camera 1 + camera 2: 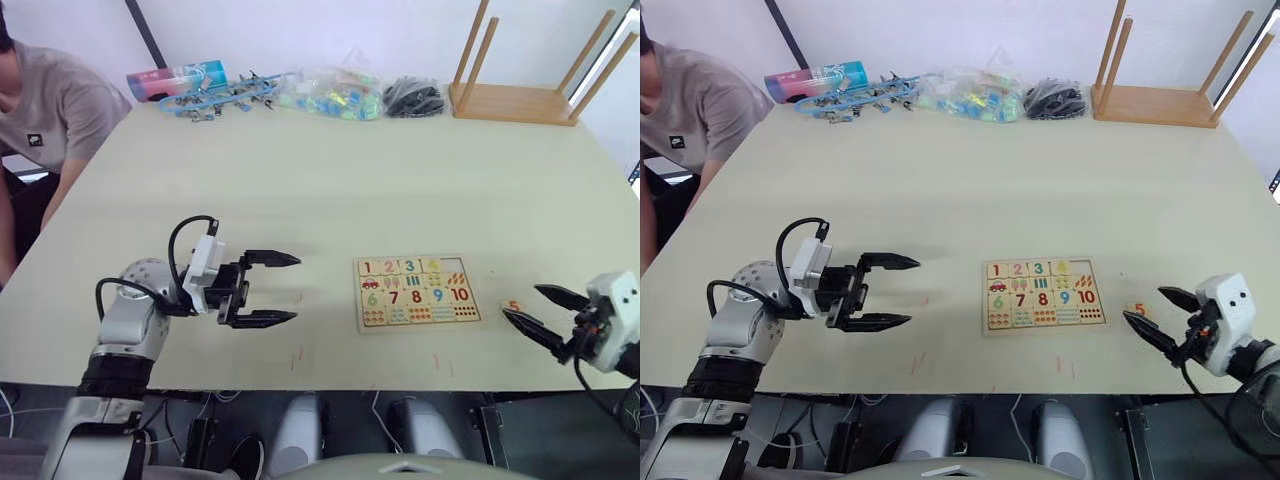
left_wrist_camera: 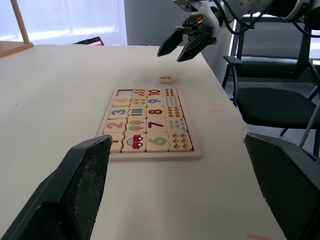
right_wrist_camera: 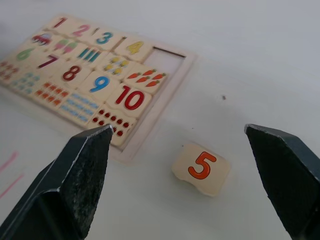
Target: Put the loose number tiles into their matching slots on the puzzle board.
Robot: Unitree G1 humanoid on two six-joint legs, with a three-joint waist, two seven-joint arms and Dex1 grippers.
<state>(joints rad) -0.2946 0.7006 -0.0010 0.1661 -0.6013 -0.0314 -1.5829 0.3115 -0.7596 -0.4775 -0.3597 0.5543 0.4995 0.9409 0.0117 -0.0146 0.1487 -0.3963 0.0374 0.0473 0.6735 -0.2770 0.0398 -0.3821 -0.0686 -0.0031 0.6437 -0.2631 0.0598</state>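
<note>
Wide-open and empty, the right gripper point(image 3: 180, 175) straddles the loose 5 tile point(image 3: 201, 169) lying just right of the puzzle board point(image 1: 418, 292), apparently lined up to pick it for the board's one vacant top-row slot point(image 3: 166, 61), while the left gripper point(image 1: 262, 289), equally spread and empty, waits left of the board.

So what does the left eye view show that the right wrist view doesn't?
Left eye view alone: the left gripper, open over bare table, the person seated at the far corner, the upturned stool. Both: the empty slot beside the 4, the puzzle board, the loose 5 tile and the open right gripper.
</note>
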